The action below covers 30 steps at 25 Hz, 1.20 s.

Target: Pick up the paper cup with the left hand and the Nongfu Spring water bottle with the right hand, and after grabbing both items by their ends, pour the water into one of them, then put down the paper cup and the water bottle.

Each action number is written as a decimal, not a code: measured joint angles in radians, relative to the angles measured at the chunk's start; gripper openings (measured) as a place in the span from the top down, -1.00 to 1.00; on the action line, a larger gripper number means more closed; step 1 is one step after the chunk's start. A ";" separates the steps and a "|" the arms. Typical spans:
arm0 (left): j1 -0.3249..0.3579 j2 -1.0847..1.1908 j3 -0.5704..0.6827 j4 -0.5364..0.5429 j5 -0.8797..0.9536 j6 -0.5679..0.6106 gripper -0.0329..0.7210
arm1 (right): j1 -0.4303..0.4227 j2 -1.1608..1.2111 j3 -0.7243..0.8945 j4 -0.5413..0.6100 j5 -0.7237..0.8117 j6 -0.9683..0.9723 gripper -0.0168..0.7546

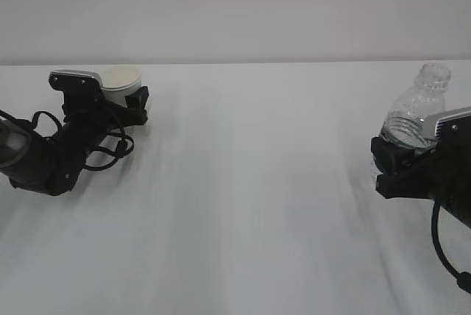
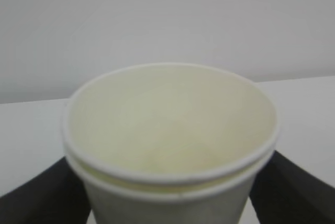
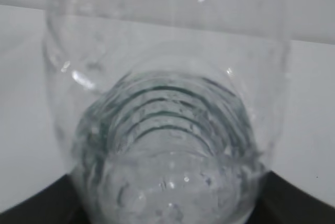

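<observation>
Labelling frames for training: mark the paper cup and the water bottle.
paper cup (image 1: 120,78): exterior view, on its open rim.
water bottle (image 1: 420,107): exterior view, on its clear shoulder below the neck.

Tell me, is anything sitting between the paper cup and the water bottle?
Nothing: between paper cup and water bottle only bare white table shows, in the exterior view.

White table (image 1: 243,204) fills most of exterior view, matte, no pattern. Soft grey shadow bands run diagonally across it, esp. toward near edge and right side. Far edge is a straight line across upper part of view. Behind it, plain pale grey wall (image 1: 235,6), unmarked. Same table and wall show as background in both wrist views.
</observation>
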 joint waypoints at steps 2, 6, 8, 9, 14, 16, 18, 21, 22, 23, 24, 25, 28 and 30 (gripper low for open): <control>0.000 0.000 0.000 0.000 0.000 0.000 -0.72 | 0.000 0.000 0.000 0.000 0.000 0.000 -0.13; 0.000 0.000 0.000 0.000 0.000 0.000 -0.67 | 0.000 0.000 0.000 0.000 0.000 0.000 -0.13; 0.000 0.000 0.000 0.000 0.000 0.000 -0.62 | 0.000 0.000 0.000 0.000 0.000 0.000 -0.13; 0.000 0.000 0.000 0.000 0.000 0.000 -0.61 | 0.000 0.000 0.000 0.000 0.000 0.000 -0.13; 0.000 0.000 0.000 0.000 -0.002 0.000 -0.47 | 0.000 0.000 0.000 0.000 0.000 0.000 -0.13; 0.000 0.000 0.000 0.000 -0.002 0.000 -0.41 | 0.000 0.000 0.000 0.000 0.000 0.000 -0.13; 0.000 0.000 0.000 0.000 -0.004 0.000 -0.37 | 0.000 0.000 0.000 0.000 0.000 0.000 -0.13; 0.000 0.000 0.000 0.000 -0.004 0.000 -0.35 | 0.000 0.000 0.000 0.000 0.000 0.000 -0.13; 0.000 0.000 0.000 0.000 -0.004 0.000 -0.35 | 0.000 0.000 0.000 0.000 0.000 0.000 -0.13; 0.000 0.000 0.000 0.000 -0.004 0.000 -0.35 | 0.000 0.000 0.000 0.000 0.000 0.000 -0.13; 0.000 0.000 0.000 0.000 -0.004 0.000 -0.34 | 0.000 0.000 0.000 0.000 0.000 0.000 -0.13; 0.000 0.000 0.000 0.000 -0.004 0.000 -0.34 | 0.000 0.000 0.000 0.000 0.000 0.000 -0.13; 0.000 0.000 0.000 0.000 -0.004 0.000 -0.34 | 0.000 0.000 0.000 0.000 0.000 0.000 -0.13; 0.000 0.000 0.005 0.000 -0.009 0.000 -0.34 | 0.000 0.000 0.000 0.000 0.000 0.000 -0.13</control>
